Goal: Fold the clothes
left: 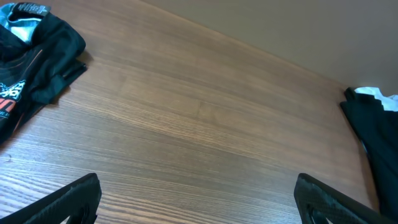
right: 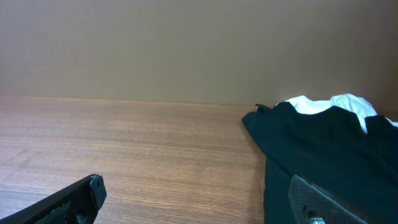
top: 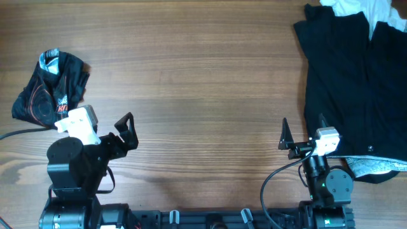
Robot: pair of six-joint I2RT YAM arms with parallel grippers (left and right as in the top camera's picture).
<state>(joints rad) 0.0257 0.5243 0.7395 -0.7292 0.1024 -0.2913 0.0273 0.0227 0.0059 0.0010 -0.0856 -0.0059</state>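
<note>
A crumpled black T-shirt [top: 51, 89] with reddish-brown lines and white and red logos lies bunched at the table's left; it also shows in the left wrist view [left: 31, 56]. A large pile of plain black clothes [top: 356, 83] lies spread at the right, seen too in the right wrist view [right: 323, 155] and at the edge of the left wrist view [left: 373, 137]. My left gripper [top: 127, 130] is open and empty, near the front, right of the T-shirt. My right gripper [top: 302, 133] is open and empty, one finger just over the black pile's left edge.
A white garment [top: 369, 9] lies on the far end of the black pile at the back right, also in the right wrist view [right: 329, 106]. A pale patterned cloth edge [top: 375, 166] shows under the pile at the front right. Bare wooden table [top: 203, 83] lies between both piles.
</note>
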